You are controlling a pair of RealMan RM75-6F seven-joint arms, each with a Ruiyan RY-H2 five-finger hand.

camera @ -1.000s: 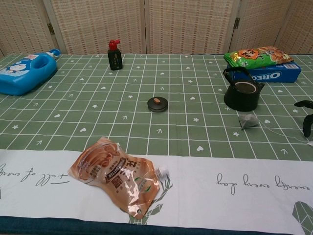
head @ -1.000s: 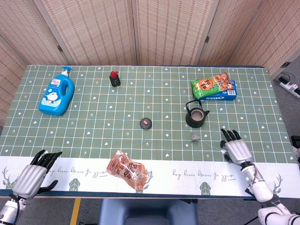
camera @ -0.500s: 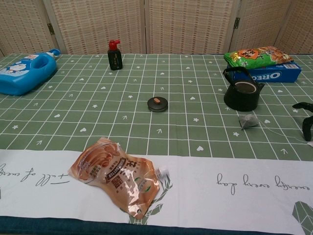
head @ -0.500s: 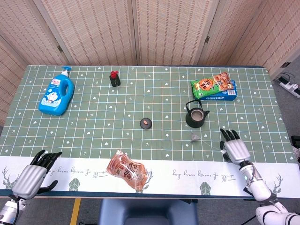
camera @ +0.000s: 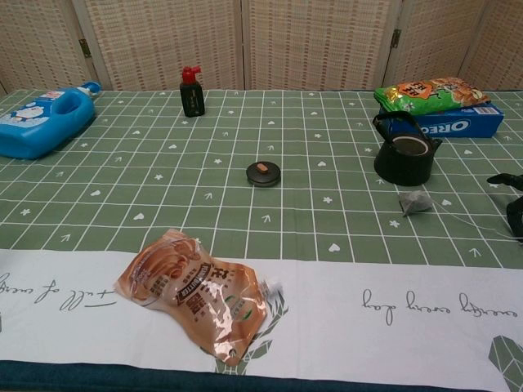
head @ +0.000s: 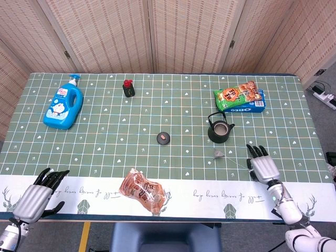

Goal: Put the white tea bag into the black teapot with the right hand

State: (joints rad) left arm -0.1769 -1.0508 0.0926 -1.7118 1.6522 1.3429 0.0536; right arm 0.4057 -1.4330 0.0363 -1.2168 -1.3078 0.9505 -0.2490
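My right hand (head: 264,168) rests on the bench (head: 105,136) at its near right side, fingers spread and pointing away from me, holding nothing. My left hand (head: 38,193) lies at the near left corner, fingers loosely apart and empty; it is well apart from everything that matters, so the right hand is plainly the nearer one.

The white tea bag (head: 218,153) lies flat on the green cloth just to the left of my right hand and slightly farther out, near but not touching. A thin string (head: 237,163) runs from the bag toward my fingers, so its long line points roughly from the hand to the bag. I judge the right hand should close on the string's end where it is, then lift.

Beyond the bag, close behind it, stands the black teapot (head: 219,131), open at the top with its handle raised. Its lid (head: 163,138), I take it, sits farther left in mid-bench. Hand, bag and pot make a bent path running leftward and then away.
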